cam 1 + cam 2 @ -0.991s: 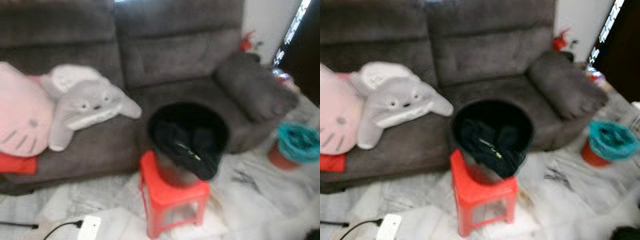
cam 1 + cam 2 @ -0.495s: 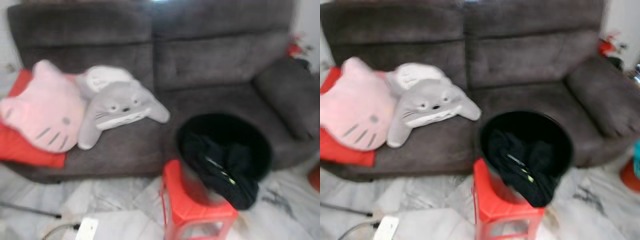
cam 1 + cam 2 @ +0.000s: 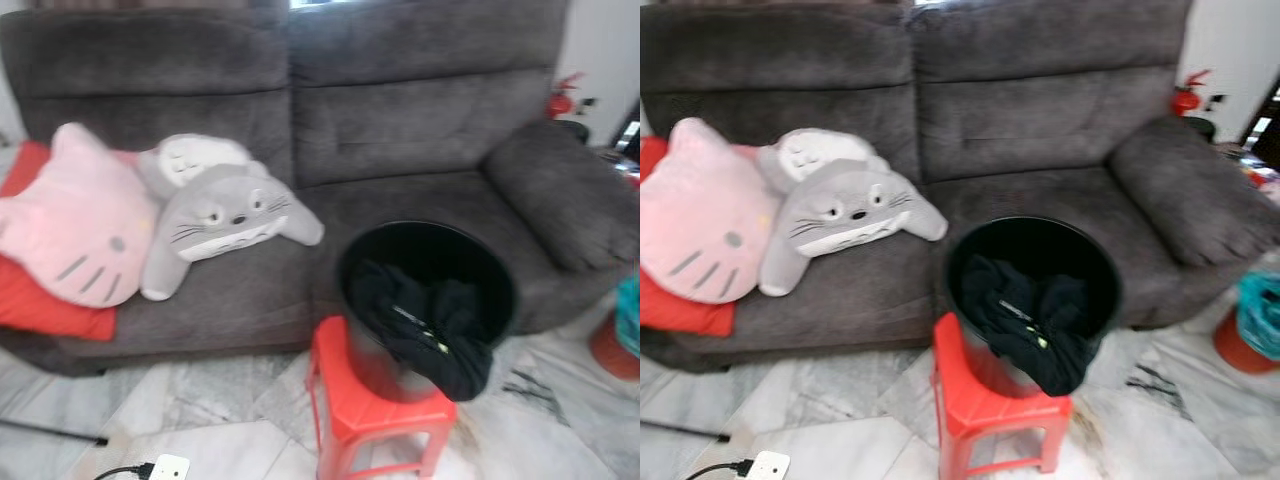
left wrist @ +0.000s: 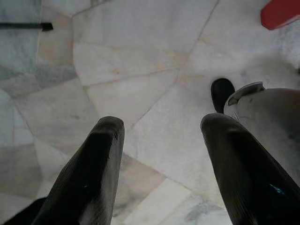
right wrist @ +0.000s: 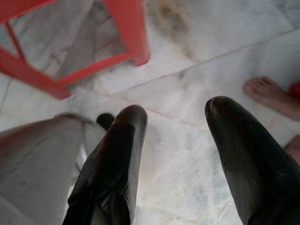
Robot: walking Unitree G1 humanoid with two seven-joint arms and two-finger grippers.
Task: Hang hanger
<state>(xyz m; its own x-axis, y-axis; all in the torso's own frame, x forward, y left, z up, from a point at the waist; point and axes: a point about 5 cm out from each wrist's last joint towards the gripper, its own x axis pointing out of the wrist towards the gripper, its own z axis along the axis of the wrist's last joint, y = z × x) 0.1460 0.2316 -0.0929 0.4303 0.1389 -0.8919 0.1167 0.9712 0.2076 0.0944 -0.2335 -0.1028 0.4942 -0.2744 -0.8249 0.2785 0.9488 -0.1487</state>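
1. We stand facing a grey sofa (image 3: 400, 130) with a black bucket (image 3: 428, 300) set on a red stool (image 3: 375, 415) just in front of it, probably raised there so the contents are within easy reach.
2. Dark clothing (image 3: 425, 330) fills the bucket and spills over its near rim. We cannot make out a hanger among it, nor any rail to hang it on.
3. Our left gripper (image 4: 161, 140) hangs low over the marble floor (image 4: 140, 70), fingers spread wide and holding nothing.
4. Our right gripper (image 5: 176, 126) also points down at the floor near the stool's legs, wide apart and empty. A person's bare foot (image 5: 272, 96) stands just beside it.
5. On the sofa's left lie a grey plush (image 3: 225, 215) and a pink cushion (image 3: 75, 230), well apart from the bucket.
6. We judge the task barely begun: the hanger must first be found.
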